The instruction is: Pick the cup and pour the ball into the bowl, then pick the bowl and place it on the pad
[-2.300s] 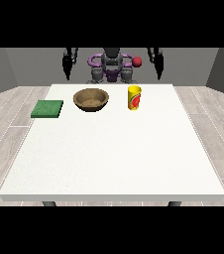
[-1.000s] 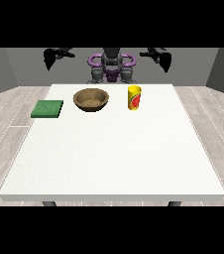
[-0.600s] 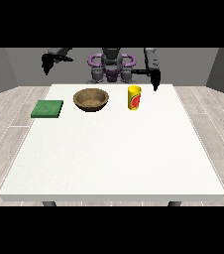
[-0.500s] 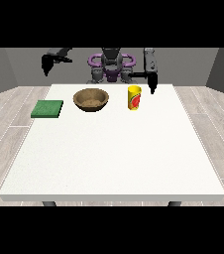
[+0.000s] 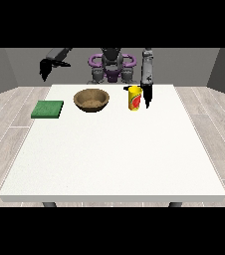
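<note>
Upright on the tabletop [image 5: 114,149] beside the wooden bowl [image 5: 90,99], the yellow cup [image 5: 134,97] is judged light, rigid and easily tipped, best taken round its mid-wall by the hand at the view's right [image 5: 147,97], whose fingers' state cannot be told.

Ball: hidden inside the cup [image 5: 133,97]. Hand at the view's right [image 5: 147,96]: too small to tell whether it touches the cup.
</note>
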